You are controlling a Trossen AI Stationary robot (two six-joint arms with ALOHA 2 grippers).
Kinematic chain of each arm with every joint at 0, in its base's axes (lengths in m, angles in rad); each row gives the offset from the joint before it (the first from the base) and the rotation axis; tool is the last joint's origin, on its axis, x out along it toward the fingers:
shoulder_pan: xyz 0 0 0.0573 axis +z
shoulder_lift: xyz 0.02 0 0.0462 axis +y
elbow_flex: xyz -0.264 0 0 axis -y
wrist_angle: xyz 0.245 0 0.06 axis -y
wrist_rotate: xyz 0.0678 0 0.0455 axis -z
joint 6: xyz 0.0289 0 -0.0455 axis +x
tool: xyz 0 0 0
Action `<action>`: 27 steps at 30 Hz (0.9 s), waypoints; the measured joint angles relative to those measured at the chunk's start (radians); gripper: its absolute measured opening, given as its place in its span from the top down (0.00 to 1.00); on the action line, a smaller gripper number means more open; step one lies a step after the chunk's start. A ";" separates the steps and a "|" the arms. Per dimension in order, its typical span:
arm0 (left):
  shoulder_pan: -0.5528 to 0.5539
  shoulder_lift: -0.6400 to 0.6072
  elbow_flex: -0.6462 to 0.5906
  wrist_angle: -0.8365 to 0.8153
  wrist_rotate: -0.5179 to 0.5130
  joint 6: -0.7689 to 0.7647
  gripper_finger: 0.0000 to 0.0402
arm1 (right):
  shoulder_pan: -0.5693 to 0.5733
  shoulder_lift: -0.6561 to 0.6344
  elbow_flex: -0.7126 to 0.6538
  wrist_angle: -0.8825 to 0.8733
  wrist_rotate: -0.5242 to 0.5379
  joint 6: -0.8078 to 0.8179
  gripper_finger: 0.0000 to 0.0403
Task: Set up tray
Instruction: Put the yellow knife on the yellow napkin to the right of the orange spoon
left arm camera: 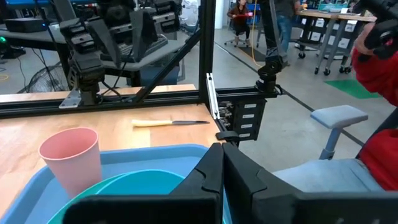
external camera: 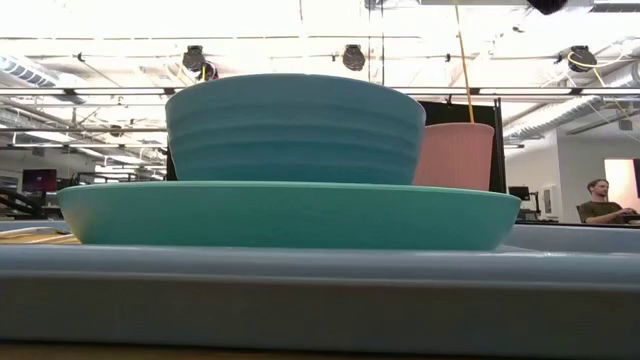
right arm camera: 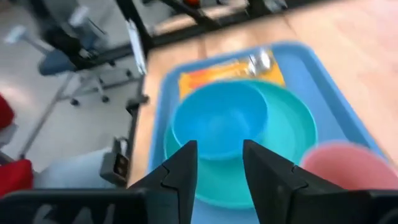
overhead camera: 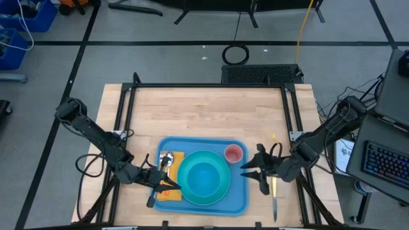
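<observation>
The tray [overhead camera: 239, 199] is a large, flat, medium-blue plastic rectangle with rounded corners and a raised rim. It lies flat on the wooden table [overhead camera: 211, 115], near the front edge and roughly centred between the two arms. Seen from table height, its pale blue rim [external camera: 300, 290] runs straight across the whole width. It is loaded: the surface is mostly covered, with bare blue showing along the right side and front corners.
</observation>
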 joint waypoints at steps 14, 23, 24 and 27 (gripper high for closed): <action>0.001 0.000 0.000 -0.001 0.000 0.029 0.91 | -0.001 0.068 0.080 -0.298 -0.168 0.444 0.73; 0.012 0.000 0.000 -0.002 0.000 0.099 0.91 | 0.020 0.096 0.079 -0.566 -0.285 0.850 0.73; 0.015 0.000 0.000 -0.002 0.000 0.106 0.91 | 0.027 0.102 0.079 -0.582 -0.303 0.886 0.73; 0.028 0.000 0.000 -0.004 0.000 0.112 0.91 | 0.045 0.122 0.079 -0.610 -0.353 0.993 0.73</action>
